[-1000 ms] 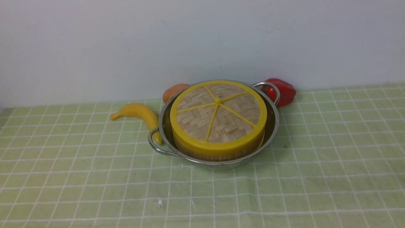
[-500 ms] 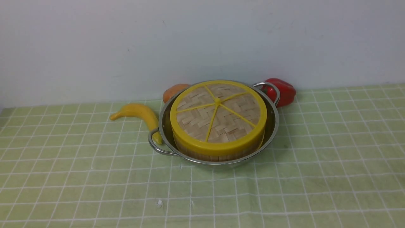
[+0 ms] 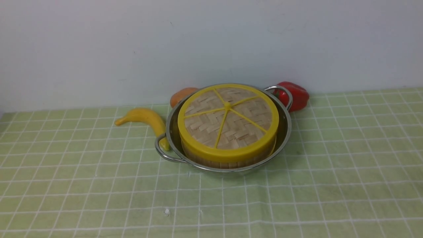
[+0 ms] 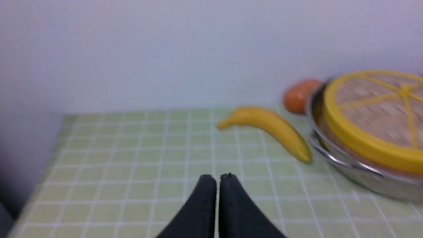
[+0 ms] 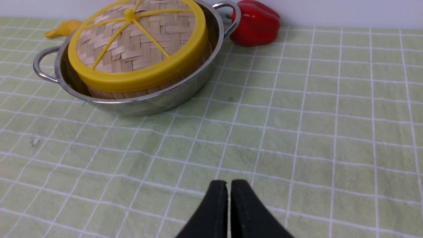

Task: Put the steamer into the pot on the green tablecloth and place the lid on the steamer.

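Left gripper (image 4: 217,177): fingers pressed nearly together w/ only a hairline slit, nothing between them, hanging above bare cloth.

Front view: neither arm nor gripper shows. The pot (image 3: 284,138) sits on the green tablecloth (image 3: 347,172) about mid-frame, toward the wall (image 3: 132,49). The steamer (image 3: 228,161) stands inside the pot, its wooden wall visible only as a thin band under the lid (image 3: 228,122). Lid rests flat on the steamer, spokes meeting at the centre knob. Taking the pot as clock centre: a banana (image 3: 145,118) at 9 o'clock, its near tip touching or just beside the pot's left loop handle; an orange fruit (image 3: 180,95), mostly hidden behind the rim, at 11; a red bell pepper (image 3: 295,94) at 2, just behind the right handle.

Left wrist view: closed black fingers low in the frame. Banana (image 4: 267,127) lies on the cloth w/ the orange fruit (image 4: 297,96) beyond it, against the pot (image 4: 350,172). Lid (image 4: 373,115) is seated on top, partly cut off by the frame edge. Picture is soft.

Right wrist view: right gripper (image 5: 228,182) likewise near-shut, empty, over open tablecloth (image 5: 330,132), well apart from the pot (image 5: 142,104). Lid (image 5: 132,49) covers the steamer (image 5: 158,88); both loop handles show. Bell pepper (image 5: 256,21) just beside the far handle; banana (image 5: 62,29) tip peeks out past the pot.
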